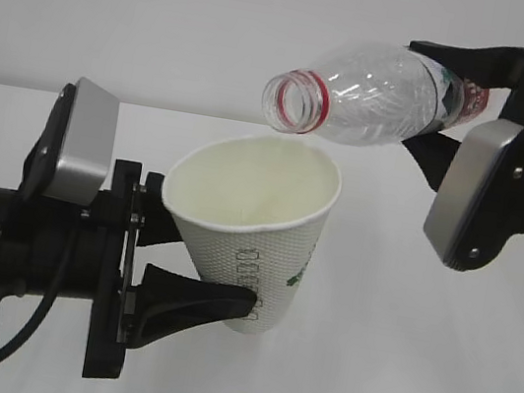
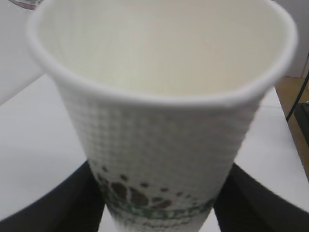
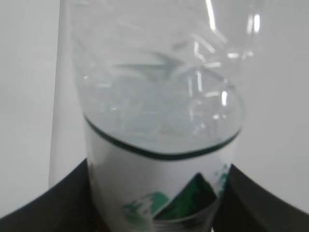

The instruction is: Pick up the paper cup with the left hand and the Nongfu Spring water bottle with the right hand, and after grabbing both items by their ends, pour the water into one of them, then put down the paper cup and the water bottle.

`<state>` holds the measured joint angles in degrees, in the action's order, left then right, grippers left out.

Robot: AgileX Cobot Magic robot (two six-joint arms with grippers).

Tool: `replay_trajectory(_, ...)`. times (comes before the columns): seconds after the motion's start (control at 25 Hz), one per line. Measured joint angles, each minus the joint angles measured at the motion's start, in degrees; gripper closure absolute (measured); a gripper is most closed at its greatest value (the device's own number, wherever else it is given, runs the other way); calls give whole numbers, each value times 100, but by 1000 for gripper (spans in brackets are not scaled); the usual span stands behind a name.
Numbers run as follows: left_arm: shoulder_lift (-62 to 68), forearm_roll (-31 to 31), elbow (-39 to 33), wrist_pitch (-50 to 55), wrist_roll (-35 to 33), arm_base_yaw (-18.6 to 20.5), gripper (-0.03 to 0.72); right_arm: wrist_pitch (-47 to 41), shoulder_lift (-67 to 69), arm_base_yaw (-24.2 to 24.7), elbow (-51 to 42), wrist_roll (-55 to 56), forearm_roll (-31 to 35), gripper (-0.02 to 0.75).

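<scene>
- My left gripper (image 1: 205, 272) is clamped on the lower part of the cup (image 1: 255, 230), which it holds off the table (image 1: 393, 377), tilted with its mouth up and leaning left.
- My right gripper (image 1: 447, 101) grips the bottle (image 1: 378, 93) by its labelled end, lying almost level, neck pointing left.
- The bottle mouth hangs just above the cup's far rim.
- I cannot make out any water.

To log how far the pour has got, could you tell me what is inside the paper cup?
The paper cup shows only bare cream walls inside; no water or stream is visible. Its bottom is hidden below the rim in both views. The tilted Nongfu Spring water bottle has its open mouth just above the rim.
</scene>
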<state>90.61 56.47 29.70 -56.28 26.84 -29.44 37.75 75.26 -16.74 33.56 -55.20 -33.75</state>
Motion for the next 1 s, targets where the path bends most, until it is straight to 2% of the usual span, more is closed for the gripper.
replay_trajectory(1.0, 0, -93, 0, 45, 21, 0, 217, 0, 0, 0, 279, -532, -14, 286)
